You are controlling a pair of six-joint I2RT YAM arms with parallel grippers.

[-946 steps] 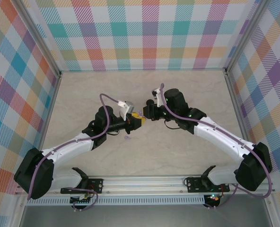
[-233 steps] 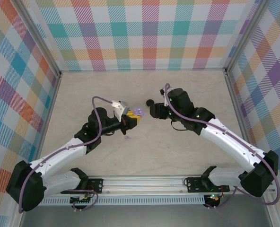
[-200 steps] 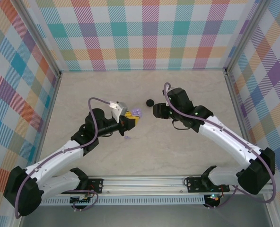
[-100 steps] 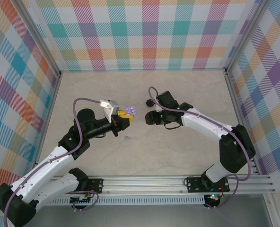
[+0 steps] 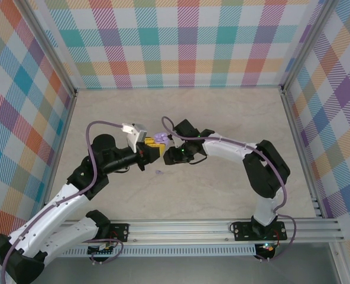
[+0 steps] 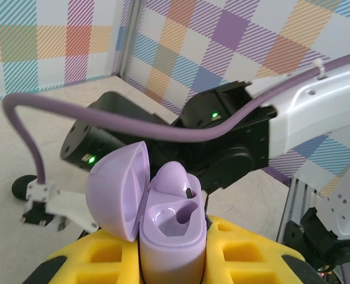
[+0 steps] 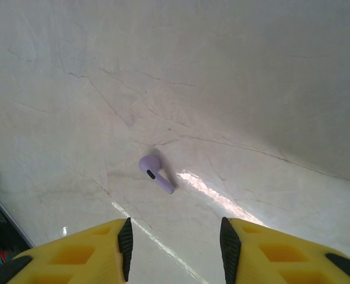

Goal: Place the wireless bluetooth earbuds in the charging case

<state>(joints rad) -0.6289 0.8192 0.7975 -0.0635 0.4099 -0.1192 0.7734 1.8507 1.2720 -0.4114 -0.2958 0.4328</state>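
From above, the left gripper (image 5: 154, 145) is clamped on the open lavender case (image 5: 159, 138), holding it up over mid-table. The right arm (image 5: 222, 145) curls in just beside it, and a loose lavender earbud (image 5: 159, 172) lies on the table (image 5: 222, 112) near both. Left wrist now: yellow fingers (image 6: 246, 248) pinch the case's base, lid (image 6: 119, 189) tipped back, a seated earbud (image 6: 170, 176) in one slot and the empty socket (image 6: 176, 214) beside it. Right wrist: the right gripper (image 7: 175, 245) hangs half open with nothing in it, the loose earbud lying flat below. That bud looks feather-light, hard and slick, likely to skitter, so it's best pinched across its round head, leaving the stem free for the socket.
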